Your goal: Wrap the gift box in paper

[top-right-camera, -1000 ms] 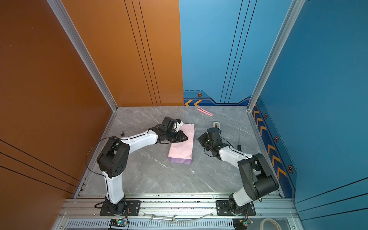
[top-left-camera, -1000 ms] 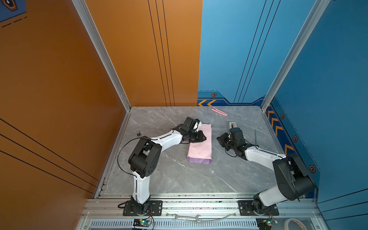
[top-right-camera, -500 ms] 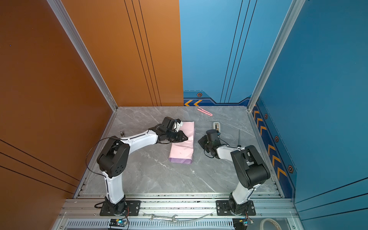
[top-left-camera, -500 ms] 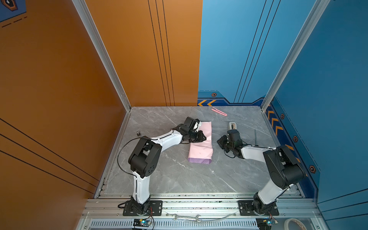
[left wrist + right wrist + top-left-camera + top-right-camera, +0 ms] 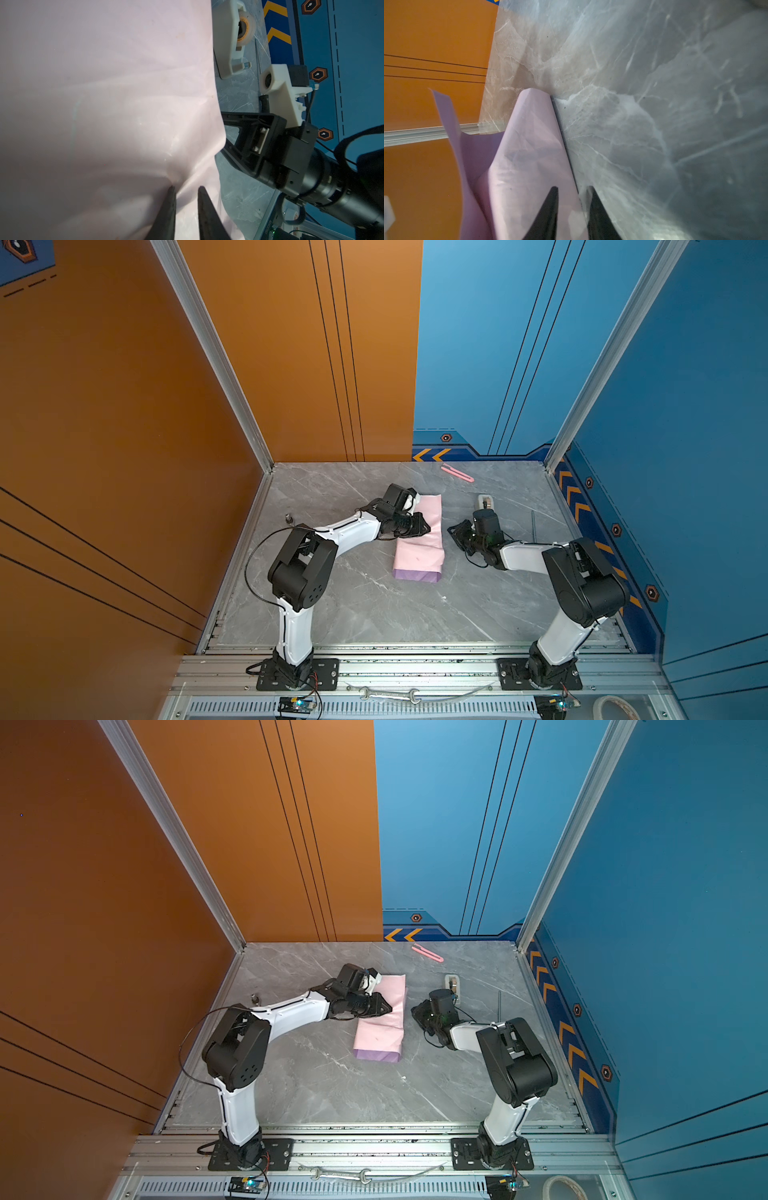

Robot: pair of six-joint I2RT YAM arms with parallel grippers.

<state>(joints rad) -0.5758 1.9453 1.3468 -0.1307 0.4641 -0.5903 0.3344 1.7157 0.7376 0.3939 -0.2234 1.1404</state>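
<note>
The paper [image 5: 417, 547] lies near the middle of the grey marbled worktop [image 5: 374, 605], folded into an oblong bundle. Its pale pink side faces up, and a lilac band shows along the end nearest the arm bases in both top views. The gift box does not show in any view, so I cannot tell from these pictures whether it is inside the fold. The left gripper [image 5: 422, 526] reaches in from the left and rests on the far half of the bundle. In the left wrist view its fingers [image 5: 169, 207] stand only slightly apart, their tips set against the pink surface, which puckers into creases just ahead of them. No fold is visibly caught between them. The right gripper [image 5: 451, 531] sits low, just beside the bundle's right edge. In the right wrist view its jaws are parted a little wider, one finger [image 5: 548, 212] over the lilac side of the paper and the other over bare worktop, with the paper's bottom edge running between them. They clamp nothing. A beige tape dispenser [image 5: 485, 502] stands just behind the right gripper, and a small pink cutter [image 5: 457, 472] lies near the back wall, well apart from the paper.
</note>
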